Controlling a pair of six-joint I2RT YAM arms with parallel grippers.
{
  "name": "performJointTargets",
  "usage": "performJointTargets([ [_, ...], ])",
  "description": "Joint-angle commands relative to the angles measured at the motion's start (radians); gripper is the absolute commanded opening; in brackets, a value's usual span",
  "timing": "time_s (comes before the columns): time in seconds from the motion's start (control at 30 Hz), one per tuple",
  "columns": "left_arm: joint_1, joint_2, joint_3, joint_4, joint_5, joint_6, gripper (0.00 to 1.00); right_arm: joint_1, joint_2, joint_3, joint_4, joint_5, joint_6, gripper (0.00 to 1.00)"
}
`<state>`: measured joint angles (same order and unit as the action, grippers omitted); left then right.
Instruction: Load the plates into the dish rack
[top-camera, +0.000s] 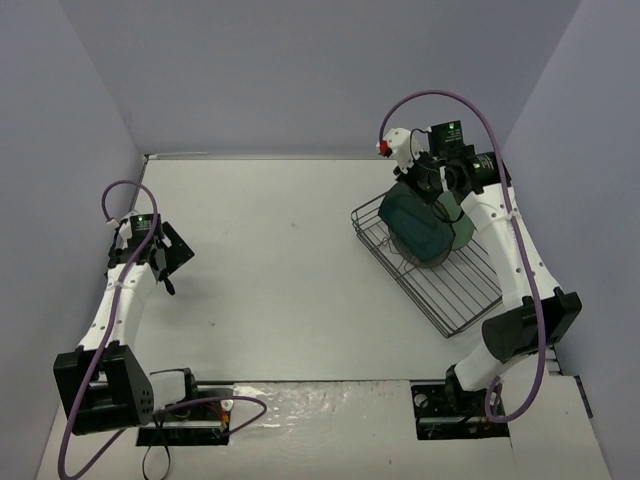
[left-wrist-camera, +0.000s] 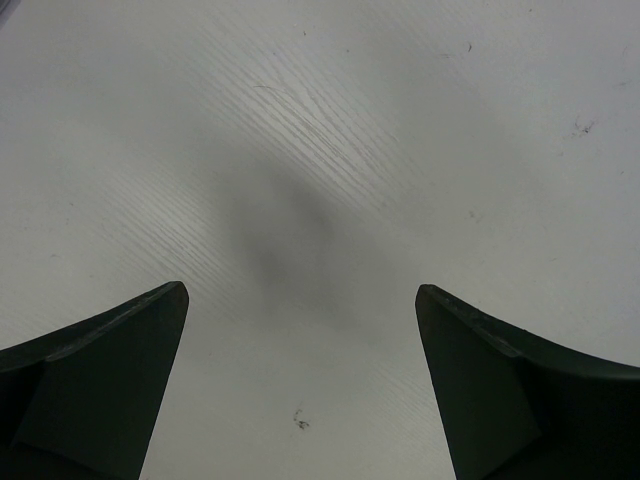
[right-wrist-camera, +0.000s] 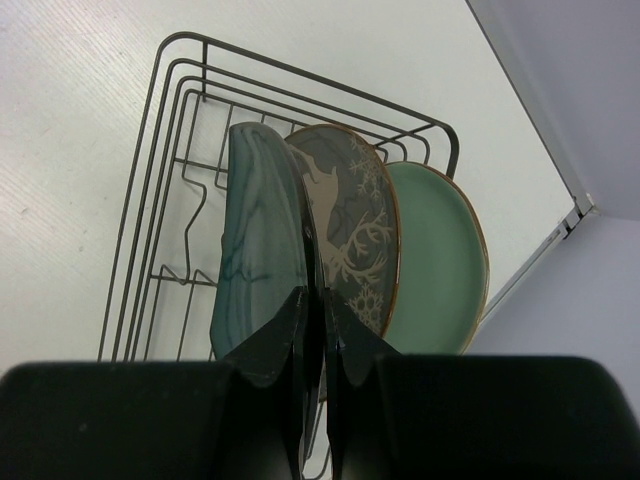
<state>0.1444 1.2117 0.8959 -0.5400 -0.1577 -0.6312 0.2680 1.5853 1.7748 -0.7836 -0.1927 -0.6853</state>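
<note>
Your right pincer (right-wrist-camera: 320, 305) is clamped on the rim of the square dark teal plate (right-wrist-camera: 260, 240), upright in the black wire dish rack (right-wrist-camera: 190, 60) just beside the round grey-brown deer plate (right-wrist-camera: 350, 210); retreat before loosening and you could drag it out, toppling both.

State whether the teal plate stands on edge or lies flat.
On edge: the teal plate stands upright in the rack, beside the deer plate, its rim between the shut right claw's fingers.
</note>
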Motion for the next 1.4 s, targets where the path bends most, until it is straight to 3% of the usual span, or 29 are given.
performJointTargets([
  [0.0, 0.004, -0.012, 0.059, 0.024, -0.012, 0.019, 0.97, -0.001, 0.013, 0.022, 0.068, -0.008, -0.009, 0.0],
  [0.7, 0.004, 0.026, 0.075, 0.02, -0.023, 0.028, 0.97, 0.002, 0.136, -0.054, 0.121, -0.062, 0.008, 0.0],
  [0.83, 0.003, 0.022, 0.074, 0.014, -0.029, 0.028, 0.97, 0.005, 0.13, -0.052, 0.119, -0.082, 0.073, 0.0],
  [1.13, 0.003, 0.038, 0.081, 0.014, -0.034, 0.027, 0.97, 0.014, 0.097, -0.111, 0.188, 0.011, 0.134, 0.0],
  [1.2, 0.004, 0.037, 0.081, 0.011, -0.034, 0.027, 0.97, 0.017, 0.102, -0.112, 0.187, 0.021, 0.142, 0.05],
  [1.23, 0.004, 0.036, 0.081, 0.008, -0.035, 0.027, 0.97, 0.019, 0.105, -0.112, 0.19, 0.025, 0.145, 0.17],
  [1.3, 0.004, 0.031, 0.081, 0.007, -0.038, 0.027, 0.97, 0.021, 0.107, -0.107, 0.191, 0.037, 0.151, 0.2],
  [1.37, 0.004, 0.027, 0.081, 0.006, -0.038, 0.027, 0.97, 0.025, 0.107, -0.1, 0.189, 0.055, 0.157, 0.31],
])
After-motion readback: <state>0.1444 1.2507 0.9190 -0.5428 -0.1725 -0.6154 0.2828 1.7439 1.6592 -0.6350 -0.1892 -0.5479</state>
